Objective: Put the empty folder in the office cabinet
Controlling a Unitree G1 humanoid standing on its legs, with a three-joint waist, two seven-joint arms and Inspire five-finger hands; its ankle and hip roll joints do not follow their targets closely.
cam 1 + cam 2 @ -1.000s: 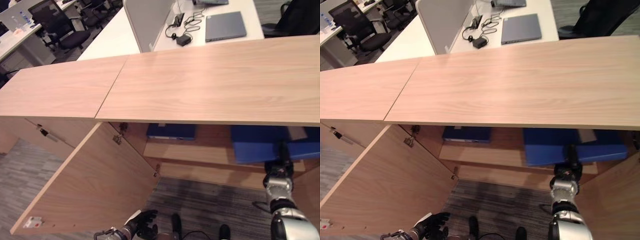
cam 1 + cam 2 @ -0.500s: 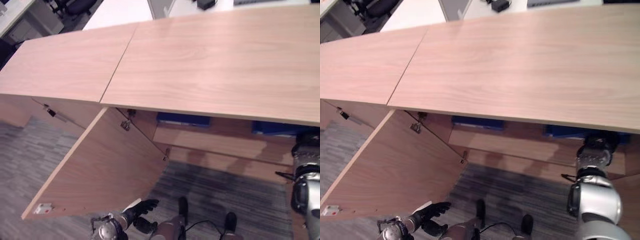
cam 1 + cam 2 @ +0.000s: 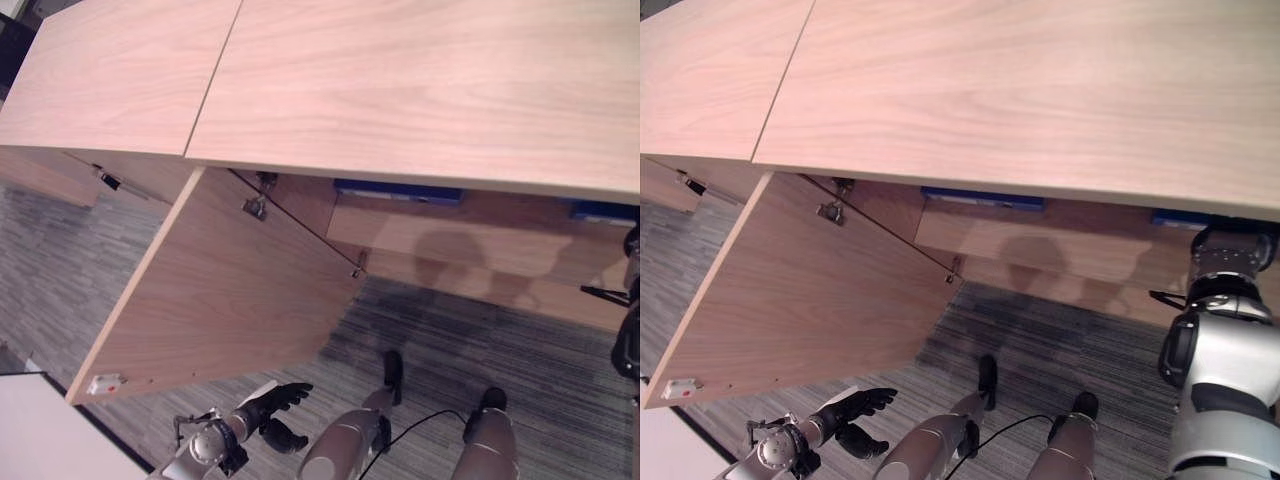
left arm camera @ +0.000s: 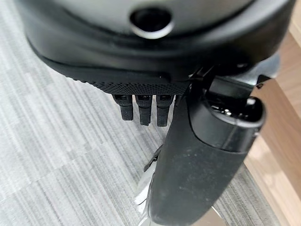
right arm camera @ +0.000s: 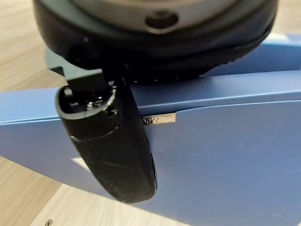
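In the right wrist view a blue folder (image 5: 225, 155) lies flat on the wooden shelf (image 5: 28, 207) inside the cabinet. My right hand (image 5: 113, 146) is on it, thumb across its top face near a small metal tab; the fingers are hidden. From the head, only the folder's front edge (image 3: 1185, 217) shows under the cabinet top (image 3: 400, 80), with my right arm (image 3: 1225, 300) reaching in there. My left hand (image 3: 270, 405) hangs low over the carpet, fingers relaxed and holding nothing.
The cabinet's left door (image 3: 230, 290) stands wide open toward me. A second blue folder (image 3: 398, 190) lies further left on the same shelf (image 3: 470, 235). A white surface corner (image 3: 40, 440) sits at the lower left. Grey carpet (image 3: 450, 340) lies below.
The head camera has tipped down toward the floor. My right arm reaches deeper under the cabinet top, and less of the blue folder shows. The left hand stays low by the door.
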